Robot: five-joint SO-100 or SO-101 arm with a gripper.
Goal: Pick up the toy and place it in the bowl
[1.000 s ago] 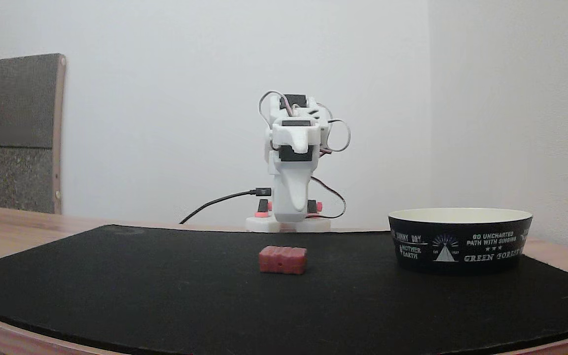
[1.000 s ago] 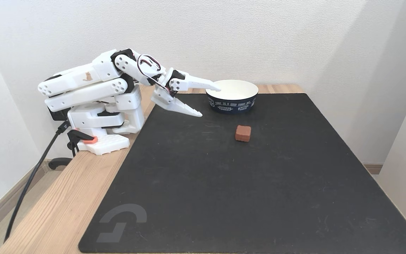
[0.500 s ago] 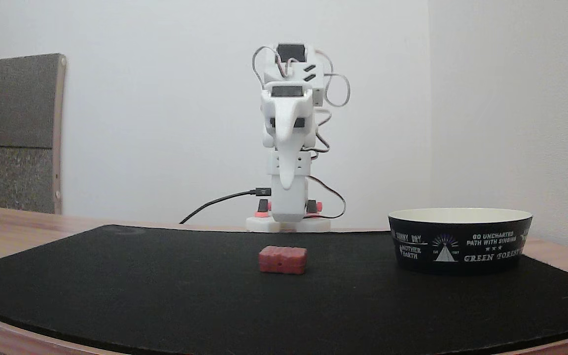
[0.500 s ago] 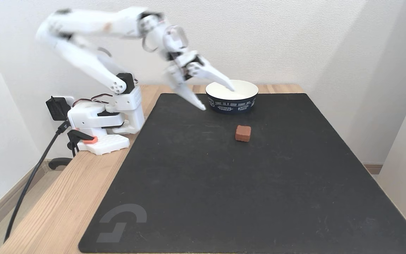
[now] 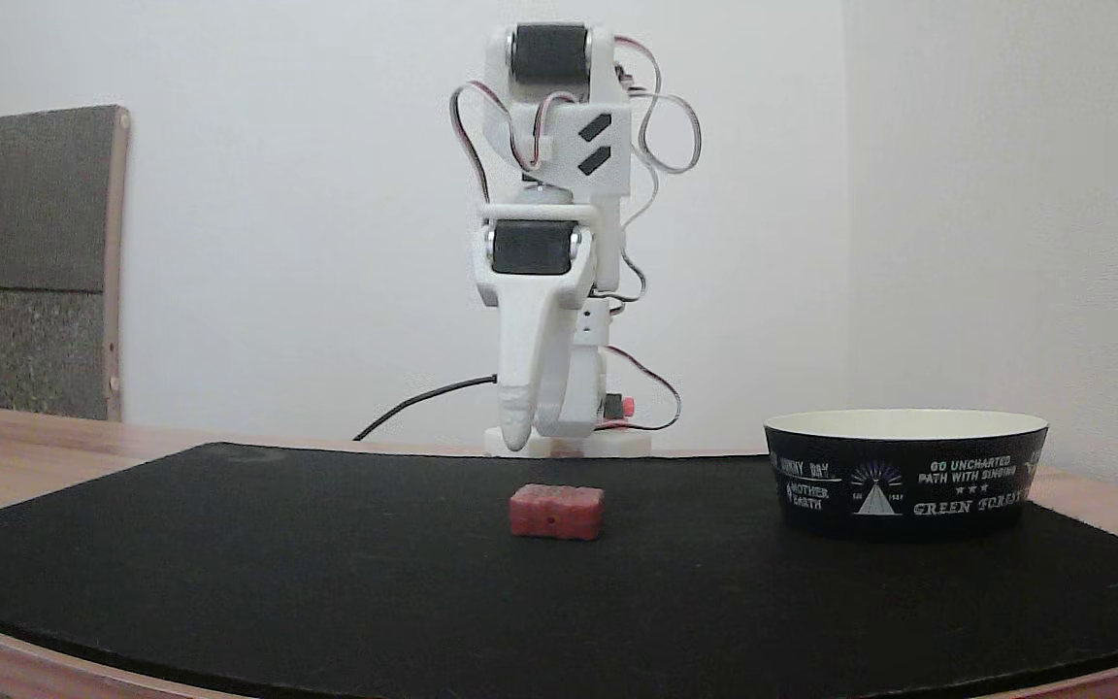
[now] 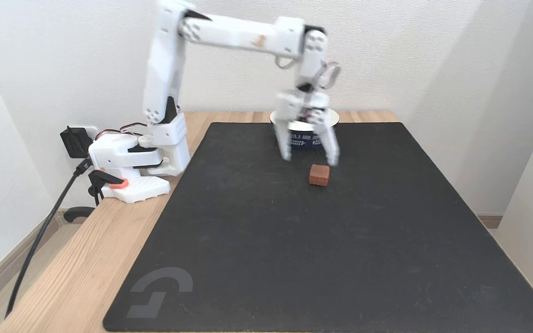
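The toy [image 5: 556, 512] [image 6: 319, 175] is a small red ribbed block lying on the black mat. The bowl [image 5: 904, 473] [image 6: 304, 141], black outside and cream inside with white print, stands on the mat to the right in a fixed view and at the mat's far edge in the other. My gripper [image 5: 532, 437] [image 6: 310, 159] hangs open, fingers pointing down, a little above the mat. It is just short of the toy on the arm's side and holds nothing. In that second fixed view it partly covers the bowl.
The black mat [image 6: 294, 240] covers most of the wooden table [image 6: 77, 259]. The arm's base [image 6: 132, 162] and its black cable [image 6: 40, 236] sit at the table's left edge. A grey panel [image 5: 30, 262] leans on the wall. Walls close off the back and the right.
The arm has unfolded from its rest pose, swung up and reached out over the mat. The gripper has turned from pointing sideways to pointing down near the toy. Toy and bowl have not moved.
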